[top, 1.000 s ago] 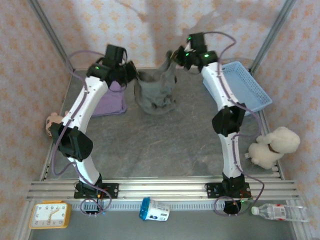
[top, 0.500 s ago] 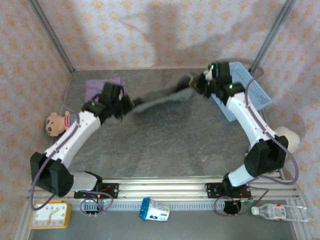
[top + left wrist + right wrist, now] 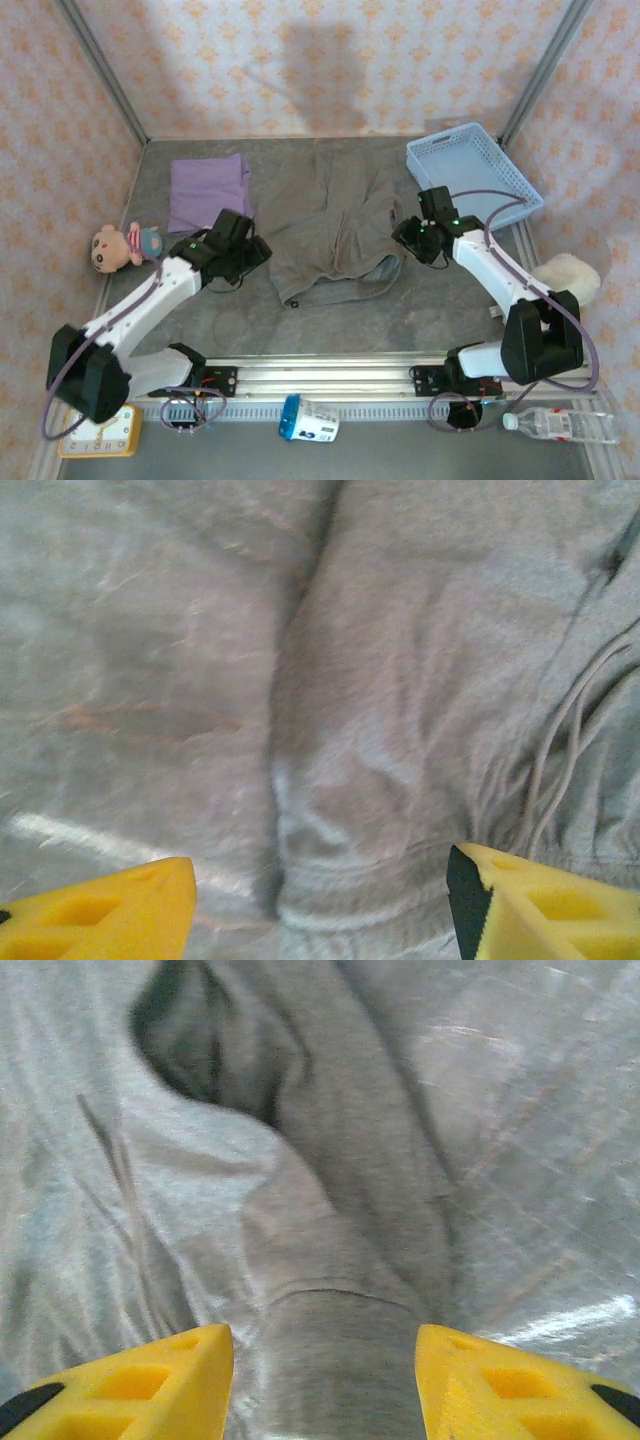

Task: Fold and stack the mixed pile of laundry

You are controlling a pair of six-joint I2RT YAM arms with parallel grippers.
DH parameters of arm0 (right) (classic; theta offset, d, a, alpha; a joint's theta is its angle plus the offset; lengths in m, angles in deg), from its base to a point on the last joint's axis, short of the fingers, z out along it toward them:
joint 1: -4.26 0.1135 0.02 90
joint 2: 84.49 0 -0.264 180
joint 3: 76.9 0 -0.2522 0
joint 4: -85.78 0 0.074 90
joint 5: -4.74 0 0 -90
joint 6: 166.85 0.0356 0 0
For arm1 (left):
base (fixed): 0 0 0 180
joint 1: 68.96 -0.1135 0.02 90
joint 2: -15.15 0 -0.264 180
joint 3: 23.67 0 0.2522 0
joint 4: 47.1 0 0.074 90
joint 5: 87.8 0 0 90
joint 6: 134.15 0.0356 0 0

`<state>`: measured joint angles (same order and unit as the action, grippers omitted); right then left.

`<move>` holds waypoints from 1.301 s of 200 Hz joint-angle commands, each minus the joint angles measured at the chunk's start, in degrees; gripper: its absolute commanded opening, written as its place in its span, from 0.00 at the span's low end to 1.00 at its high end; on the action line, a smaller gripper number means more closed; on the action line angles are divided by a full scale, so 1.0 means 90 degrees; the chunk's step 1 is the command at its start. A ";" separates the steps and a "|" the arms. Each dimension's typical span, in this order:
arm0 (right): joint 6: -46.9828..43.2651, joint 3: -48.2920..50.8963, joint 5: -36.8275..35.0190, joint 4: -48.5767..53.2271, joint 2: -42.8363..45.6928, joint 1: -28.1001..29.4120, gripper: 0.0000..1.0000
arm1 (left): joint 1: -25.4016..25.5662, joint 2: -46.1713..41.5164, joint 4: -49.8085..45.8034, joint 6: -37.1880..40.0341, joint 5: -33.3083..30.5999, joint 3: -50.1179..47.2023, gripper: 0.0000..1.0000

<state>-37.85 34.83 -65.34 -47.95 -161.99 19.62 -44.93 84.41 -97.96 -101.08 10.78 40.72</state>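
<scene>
**Trousers flat, waist at 6 o'clock, one arm at each waist corner**

- **Grey-brown trousers** (image 3: 335, 225): spread flat at the middle of the tabletop (image 3: 330, 335). In the overhead view the long axis runs from 12 to 6 o'clock, with the leg ends toward the back wall and the waistband at the near end. The near hem is slightly rumpled, and the drawstring (image 3: 560, 750) lies loose at the waist.
- **Left jaws**: apart and holding nothing. They are low over the waist corner at the trousers' 8 o'clock. Their yellow fingertips (image 3: 100, 910) straddle the hem edge, and the cloth runs on toward 3 o'clock.
- **Right jaws**: apart and empty. They are at the opposite corner, the trousers' 4 o'clock, with a ridge of grey cloth lying between the fingertips (image 3: 500, 1385).
- **Lilac shirt** (image 3: 208, 190): a compact flat rectangle at the trousers' 10 o'clock, beside them and not touching.

**Relation for the coming move**: the garment lies between the two arms, each about equally near its own waist corner. Neither arm has the advantage. A fold along the long axis would likely carry the waist toward 12 o'clock with both arms together — a leg-over-leg fold would cross from 9 to 3 o'clock instead.
</scene>
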 commanded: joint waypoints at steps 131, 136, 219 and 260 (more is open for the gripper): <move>0.0881 0.0808 -0.0961 -0.0114 -0.1165 -0.0163 0.35 | 0.1364 0.3272 0.0373 0.0764 0.1198 0.1015 0.48; 0.0858 0.0758 -0.0971 -0.0119 -0.1229 -0.0214 0.34 | 0.1455 0.3341 0.0349 0.0766 0.1322 0.1081 0.48; -0.0538 -0.2915 -0.0731 0.0475 -0.3330 -0.0612 0.36 | 0.2320 0.4737 0.0098 0.0719 0.3480 0.3735 0.52; -0.0868 -0.2921 -0.0562 0.0714 -0.2591 -0.0564 0.41 | 0.1688 0.4405 -0.0984 0.1417 0.2198 0.4530 0.66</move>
<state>-42.24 6.73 -70.69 -46.81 -190.82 13.95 -24.69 127.86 -98.53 -92.45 37.12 79.39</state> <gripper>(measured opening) 0.402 0.639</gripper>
